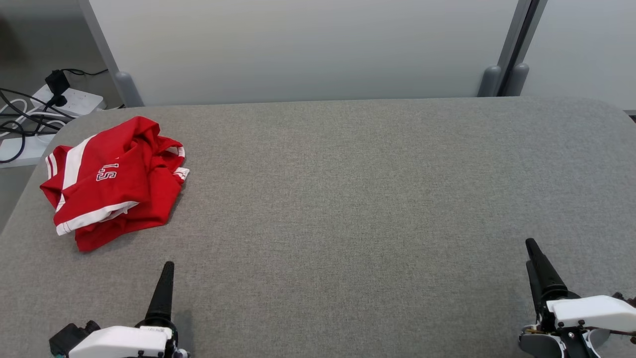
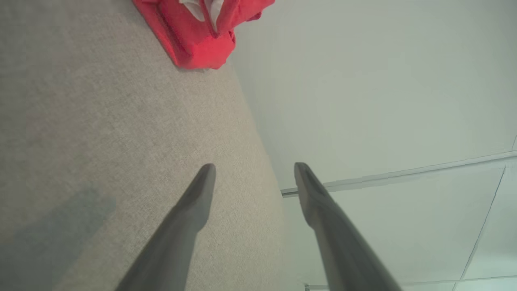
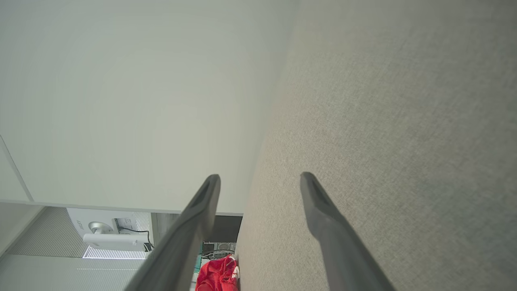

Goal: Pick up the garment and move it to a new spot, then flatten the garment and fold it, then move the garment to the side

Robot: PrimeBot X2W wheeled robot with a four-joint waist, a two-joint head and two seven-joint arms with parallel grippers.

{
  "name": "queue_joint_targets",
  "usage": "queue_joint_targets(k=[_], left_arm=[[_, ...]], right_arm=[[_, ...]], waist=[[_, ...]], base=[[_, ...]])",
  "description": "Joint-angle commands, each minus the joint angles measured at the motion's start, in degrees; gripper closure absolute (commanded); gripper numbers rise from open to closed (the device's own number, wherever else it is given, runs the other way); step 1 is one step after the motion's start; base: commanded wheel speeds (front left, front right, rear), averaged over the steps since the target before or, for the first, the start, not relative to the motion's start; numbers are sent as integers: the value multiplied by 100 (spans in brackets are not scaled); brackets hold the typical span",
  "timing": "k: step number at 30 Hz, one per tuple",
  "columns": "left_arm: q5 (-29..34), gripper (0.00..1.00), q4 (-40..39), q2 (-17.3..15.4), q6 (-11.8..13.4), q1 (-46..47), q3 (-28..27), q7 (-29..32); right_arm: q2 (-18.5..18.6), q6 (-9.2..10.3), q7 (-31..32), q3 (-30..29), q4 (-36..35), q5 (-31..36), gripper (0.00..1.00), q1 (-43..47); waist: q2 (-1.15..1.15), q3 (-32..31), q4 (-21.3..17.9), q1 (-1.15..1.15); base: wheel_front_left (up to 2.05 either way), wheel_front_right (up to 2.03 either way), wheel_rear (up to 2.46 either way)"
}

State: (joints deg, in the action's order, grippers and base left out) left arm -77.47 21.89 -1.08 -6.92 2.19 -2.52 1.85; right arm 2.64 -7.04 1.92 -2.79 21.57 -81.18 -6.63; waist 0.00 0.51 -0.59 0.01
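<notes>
We are starting the pick-up; left gripper (image 2: 254, 167) and right gripper (image 3: 260, 178) are hanging released. The garment (image 1: 112, 181), far left, is awaiting our reach.

Office: partition panels (image 1: 298, 49), power strip (image 1: 74, 101)

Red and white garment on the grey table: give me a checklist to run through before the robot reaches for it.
1. The crumpled red and white jersey garment resting on the grey fabric table: ok.
2. The garment flattened: not ok.
3. The left gripper open, empty: ok.
4. The right gripper open, empty: ok.
5. Both grippers apart from the garment: ok.
6. The garment overhanging the table's left edge: not ok.
</notes>
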Motion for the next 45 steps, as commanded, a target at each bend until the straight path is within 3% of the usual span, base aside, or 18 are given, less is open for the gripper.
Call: queue_joint_targets(k=[1, 18, 45], left_arm=[[232, 0, -124, -94, -18, 412, -9, -74], [1866, 0, 8, -165, 44, 665, 151, -360], [3783, 0, 408, -220, 149, 1004, 313, -797]], right_arm=[[147, -21, -78, 97, -90, 196, 0, -334], [314, -25, -365, 581, 152, 1452, 0, -748], [550, -32, -802, 1390, 664, 2823, 0, -1379]], waist=[[0, 2, -6, -1], [0, -11, -94, -1], [0, -13, -204, -1]], base=[[0, 0, 0], [0, 0, 0], [0, 0, 0]])
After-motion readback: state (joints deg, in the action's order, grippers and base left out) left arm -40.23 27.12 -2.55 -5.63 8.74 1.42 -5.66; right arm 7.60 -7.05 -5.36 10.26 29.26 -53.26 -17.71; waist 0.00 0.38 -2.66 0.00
